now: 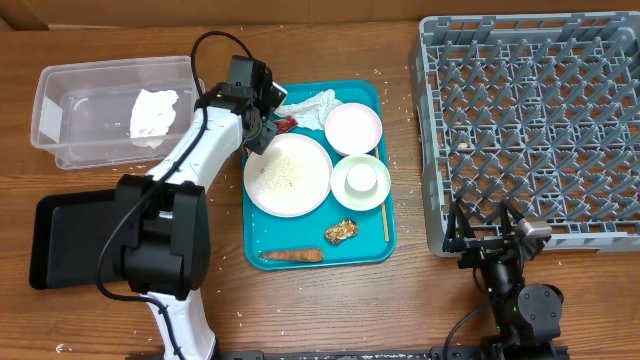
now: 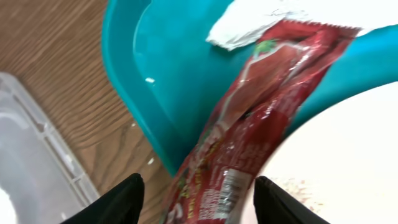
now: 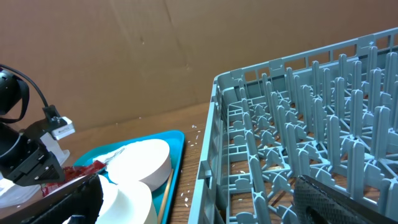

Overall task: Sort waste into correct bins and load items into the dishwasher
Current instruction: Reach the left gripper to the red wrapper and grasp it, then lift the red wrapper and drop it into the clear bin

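Wooden table [image 1: 410, 300], waste-sorting step: left gripper [image 2: 199, 186] sits half-open straddling the red wrapper [image 2: 249, 124] at the far left corner of the teal tray [image 1: 374, 90], not pinching yet, so next: squeeze, lift, probably into the clear tub [image 1: 60, 100].

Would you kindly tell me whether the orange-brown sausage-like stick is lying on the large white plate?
No, the sausage-like stick lies on the bare floor of the teal tray, apart from the large white plate.

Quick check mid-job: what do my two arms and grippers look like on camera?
Left arm: white links with black joints, a thin black cable looping over its wrist, black left gripper. Right arm: black throughout, black right gripper.
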Controlling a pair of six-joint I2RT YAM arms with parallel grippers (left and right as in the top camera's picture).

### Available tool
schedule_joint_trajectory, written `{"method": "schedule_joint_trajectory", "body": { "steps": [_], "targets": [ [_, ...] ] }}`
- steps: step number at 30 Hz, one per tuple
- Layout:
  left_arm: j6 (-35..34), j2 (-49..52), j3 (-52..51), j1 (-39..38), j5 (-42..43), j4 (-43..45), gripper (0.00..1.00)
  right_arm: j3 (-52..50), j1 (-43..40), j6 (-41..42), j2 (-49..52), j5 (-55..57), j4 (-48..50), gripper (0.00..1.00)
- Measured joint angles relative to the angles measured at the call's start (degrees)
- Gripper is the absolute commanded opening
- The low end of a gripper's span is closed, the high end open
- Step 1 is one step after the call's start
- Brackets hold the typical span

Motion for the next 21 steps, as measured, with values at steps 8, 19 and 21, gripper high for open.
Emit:
{"method": "schedule_joint_trajectory", "body": {
  "steps": [8, 19, 21],
  "targets": [
    [-0.09, 0.0, 0.0, 0.0, 0.9, -0.02, 0.45, 0.0, 0.0, -0.02, 0.0, 0.0, 0.0, 1.0],
    [-0.28, 0.0, 0.0, 1.27, 0.87, 0.02, 0.51, 0.0, 0.0, -0.02, 0.0, 0.02, 0.0, 1.0],
    [-0.33, 0.0, 0.0, 2.14, 0.87, 0.02, 0.49, 0.0, 0.0, -0.02, 0.0, 0.02, 0.0, 1.0]
  ]
}}
